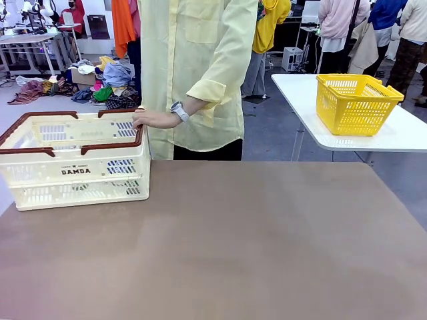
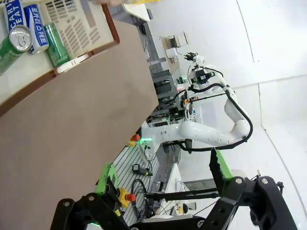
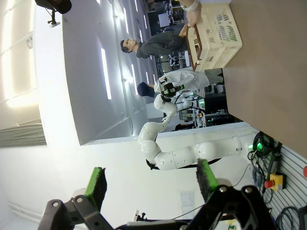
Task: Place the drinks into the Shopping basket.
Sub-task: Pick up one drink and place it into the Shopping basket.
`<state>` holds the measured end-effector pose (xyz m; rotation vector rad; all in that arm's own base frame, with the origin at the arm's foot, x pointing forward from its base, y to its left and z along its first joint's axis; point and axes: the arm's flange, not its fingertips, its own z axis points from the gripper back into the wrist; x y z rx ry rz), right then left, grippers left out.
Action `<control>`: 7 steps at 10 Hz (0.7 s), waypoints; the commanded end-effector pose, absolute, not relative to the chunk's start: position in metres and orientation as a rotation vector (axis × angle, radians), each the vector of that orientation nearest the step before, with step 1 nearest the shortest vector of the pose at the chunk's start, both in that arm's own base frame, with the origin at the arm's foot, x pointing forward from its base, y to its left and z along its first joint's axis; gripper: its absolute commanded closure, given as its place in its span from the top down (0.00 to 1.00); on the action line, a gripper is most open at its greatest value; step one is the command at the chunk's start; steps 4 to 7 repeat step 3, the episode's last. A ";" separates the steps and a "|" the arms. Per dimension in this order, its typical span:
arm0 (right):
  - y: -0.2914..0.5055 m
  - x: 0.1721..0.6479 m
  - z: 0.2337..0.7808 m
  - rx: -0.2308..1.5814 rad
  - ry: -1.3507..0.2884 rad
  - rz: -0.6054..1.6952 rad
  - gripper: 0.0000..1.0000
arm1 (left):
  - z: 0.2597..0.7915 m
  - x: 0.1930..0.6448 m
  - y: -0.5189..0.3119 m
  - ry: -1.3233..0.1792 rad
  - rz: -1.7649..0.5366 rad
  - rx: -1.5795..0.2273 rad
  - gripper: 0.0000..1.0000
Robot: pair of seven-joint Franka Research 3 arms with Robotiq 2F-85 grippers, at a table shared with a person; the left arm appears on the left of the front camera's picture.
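Observation:
The Shopping basket (image 1: 75, 171), cream-white with dark red-brown rim handles and "DAMDA" lettering, stands at the table's left far side. From above, the Shopping basket (image 2: 80, 28) holds the drinks: a green can (image 2: 12, 43) with a silver top, two blue-and-white cans (image 2: 34, 21) and another green can (image 2: 56, 45) lie inside it. A person's hand (image 1: 148, 120) rests on the basket's far right rim. My left gripper (image 2: 163, 175) is open and holds nothing, well away from the basket. My right gripper (image 3: 151, 184) is open too, with the Shopping basket (image 3: 216, 31) far off.
The brown tabletop (image 1: 253, 247) stretches bare from the basket to the right edge. A person in a pale yellow shirt (image 1: 193, 67) stands at the far side. A yellow mesh basket (image 1: 355, 101) sits on a separate white table (image 1: 393, 137) at the back right.

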<state>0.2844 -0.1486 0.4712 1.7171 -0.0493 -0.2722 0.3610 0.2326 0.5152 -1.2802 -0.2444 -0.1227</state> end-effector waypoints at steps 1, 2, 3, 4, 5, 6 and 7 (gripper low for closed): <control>-0.149 0.285 0.477 1.725 -0.044 -0.275 1.00 | 0.515 0.358 0.230 -0.239 -0.111 -1.276 1.00; -0.149 0.285 0.477 1.725 -0.044 -0.275 1.00 | 0.515 0.358 0.230 -0.239 -0.111 -1.276 1.00; -0.149 0.285 0.477 1.725 -0.044 -0.275 1.00 | 0.515 0.358 0.230 -0.239 -0.111 -1.276 1.00; -0.149 0.285 0.477 1.725 -0.044 -0.275 1.00 | 0.515 0.358 0.230 -0.239 -0.111 -1.276 1.00; -0.149 0.285 0.477 1.725 -0.044 -0.275 1.00 | 0.515 0.358 0.230 -0.239 -0.111 -1.276 1.00; -0.149 0.285 0.477 1.725 -0.044 -0.275 1.00 | 0.515 0.358 0.230 -0.239 -0.111 -1.276 1.00; -0.149 0.285 0.477 1.725 -0.044 -0.275 1.00 | 0.515 0.358 0.230 -0.239 -0.111 -1.276 1.00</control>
